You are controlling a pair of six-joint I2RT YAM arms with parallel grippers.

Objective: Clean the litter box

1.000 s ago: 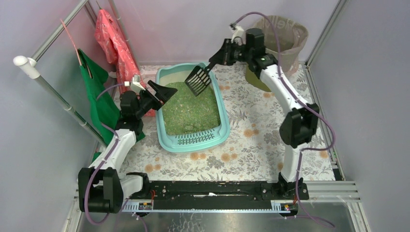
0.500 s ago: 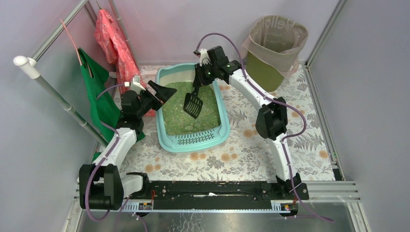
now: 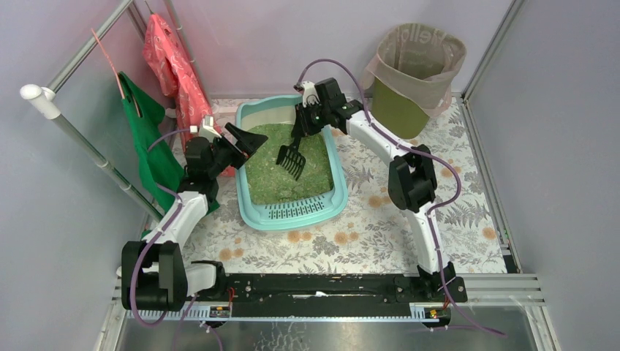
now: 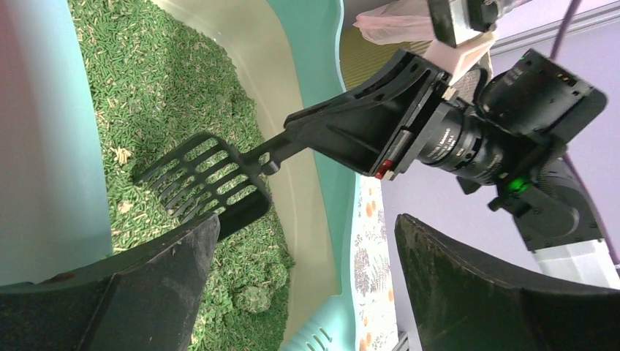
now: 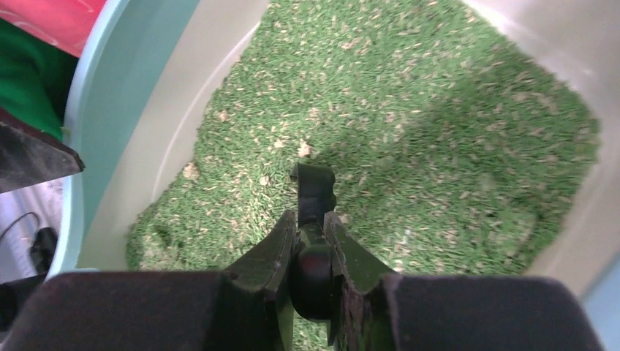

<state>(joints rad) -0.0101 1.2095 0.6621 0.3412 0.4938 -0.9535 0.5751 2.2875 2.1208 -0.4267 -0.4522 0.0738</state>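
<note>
The pale turquoise litter box [image 3: 338, 191] lies at the back middle, its slotted grille step [image 3: 296, 210] toward me, with green granules [image 3: 274, 175] inside. My right gripper [image 3: 306, 121] is shut on the handle of a black slotted scoop [image 3: 291, 161], whose blade tilts down onto the granules. The right wrist view shows the fingers clamped on the handle [image 5: 314, 189] above the granules [image 5: 439, 110]. My left gripper [image 3: 246, 139] is open and empty over the box's left rim. The left wrist view shows the scoop [image 4: 201, 183], a clump [image 4: 252, 296] in the granules and the open left gripper [image 4: 303, 227].
A round olive bin with a beige bag [image 3: 413, 66] stands at the back right. A green bag [image 3: 146, 139] and a red bag [image 3: 172, 66] hang from a metal frame [image 3: 80, 139] on the left. A floral mat [image 3: 380, 219] covers the table.
My right arm moved a little left over the box and lowered the scoop onto the granules. The left arm has barely moved.
</note>
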